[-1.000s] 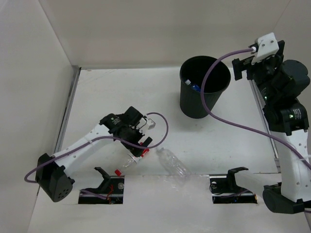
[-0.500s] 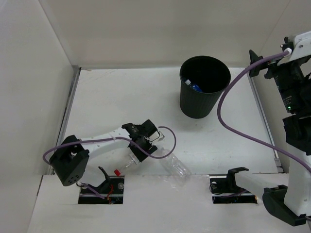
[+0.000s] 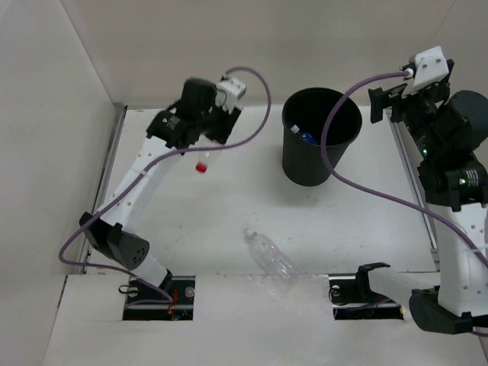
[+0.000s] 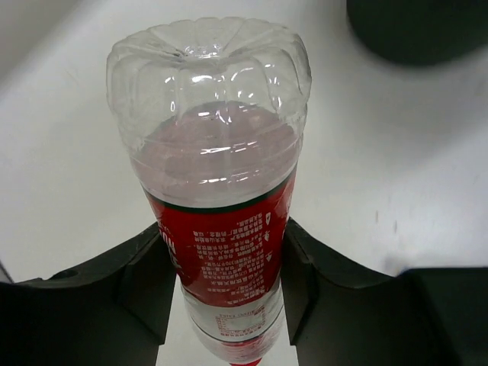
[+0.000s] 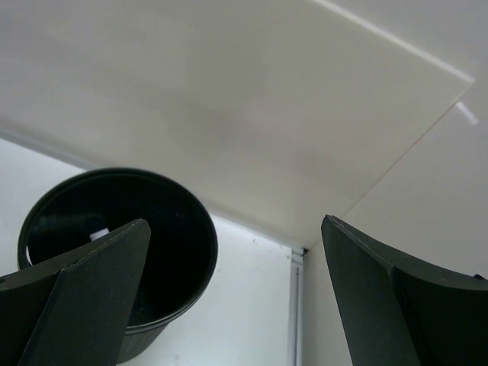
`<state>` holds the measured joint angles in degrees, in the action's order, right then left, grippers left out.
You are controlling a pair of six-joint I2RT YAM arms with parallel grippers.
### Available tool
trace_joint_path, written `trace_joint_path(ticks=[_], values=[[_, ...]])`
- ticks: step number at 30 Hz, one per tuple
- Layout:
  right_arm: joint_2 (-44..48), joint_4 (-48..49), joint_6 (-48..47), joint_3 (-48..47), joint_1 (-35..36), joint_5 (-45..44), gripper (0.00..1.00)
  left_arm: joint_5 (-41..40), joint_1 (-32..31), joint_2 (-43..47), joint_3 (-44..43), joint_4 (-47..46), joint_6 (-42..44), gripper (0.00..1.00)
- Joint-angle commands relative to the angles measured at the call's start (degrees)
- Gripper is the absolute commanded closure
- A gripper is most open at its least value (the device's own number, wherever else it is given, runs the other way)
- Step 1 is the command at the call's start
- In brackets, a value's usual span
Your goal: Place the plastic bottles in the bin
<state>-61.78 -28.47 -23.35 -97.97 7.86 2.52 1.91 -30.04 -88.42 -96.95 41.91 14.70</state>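
My left gripper (image 4: pixel 221 284) is shut on the plastic bottle with the red label (image 4: pixel 217 164), both fingers pressed against the label. From above, this bottle (image 3: pixel 203 162) hangs red cap down under the left gripper (image 3: pixel 210 137), above the table left of the bin. The black ribbed bin (image 3: pixel 321 162) stands at the back right, with a blue-labelled bottle (image 3: pixel 306 138) lying inside. A plain clear bottle (image 3: pixel 271 254) lies on the table near the front edge. My right gripper (image 3: pixel 386 105) hovers open just right of the bin, and the bin's rim (image 5: pixel 207 252) shows at its lower left (image 5: pixel 233 221).
White walls close the table at the back and both sides. A metal rail (image 3: pixel 412 183) runs along the right edge by the right arm. Purple cables loop from both wrists, and the right one (image 3: pixel 335 179) passes over the bin. Two black rests (image 3: pixel 364 278) sit at the near edge.
The left gripper closed on the red-labelled bottle at the front of the table and carried it up and back, to the left of the bin. The right arm shifted slightly, staying open.
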Motion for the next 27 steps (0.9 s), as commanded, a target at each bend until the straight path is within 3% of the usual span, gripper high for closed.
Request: trace_joint_path(ticks=[1, 5, 9, 14, 18, 22, 24, 27], values=[[-1.76, 4.65, 2.52, 1.99, -1.05, 1.25, 0.00, 3.45, -0.93, -2.44, -19.53, 3.61, 2.17, 0.95], [-3.17, 5.18, 4.63, 2.70, -1.49, 2.13, 0.00, 5.55, -4.44, -10.87, -39.60, 0.91, 1.65, 0.95], [-3.35, 5.18, 5.78, 2.17, -1.22, 2.75, 0.00, 8.36, -8.75, -18.26, -48.49, -8.66, 1.12, 0.95], [-0.98, 4.91, 5.95, 2.52, -1.48, 3.19, 0.00, 13.38, -10.34, -24.33, -49.04, -25.71, -0.10, 0.94], [2.09, 4.13, 6.65, 3.31, -1.84, 3.71, 0.00, 15.05, -10.43, -29.16, -48.43, -35.82, -6.07, 0.94], [4.64, 2.89, 7.27, 4.02, -1.84, 4.42, 0.00, 15.05, -12.44, -34.08, -49.65, -41.11, -7.32, 0.91], [5.61, 2.19, 7.36, 4.81, -1.66, 5.21, 0.00, 14.97, -13.41, -35.41, -50.10, -41.21, -7.32, 0.77], [6.93, 0.79, 6.40, 7.52, -1.14, 6.00, 0.00, 14.44, -14.21, -34.37, -47.21, -41.47, -6.88, 0.19]])
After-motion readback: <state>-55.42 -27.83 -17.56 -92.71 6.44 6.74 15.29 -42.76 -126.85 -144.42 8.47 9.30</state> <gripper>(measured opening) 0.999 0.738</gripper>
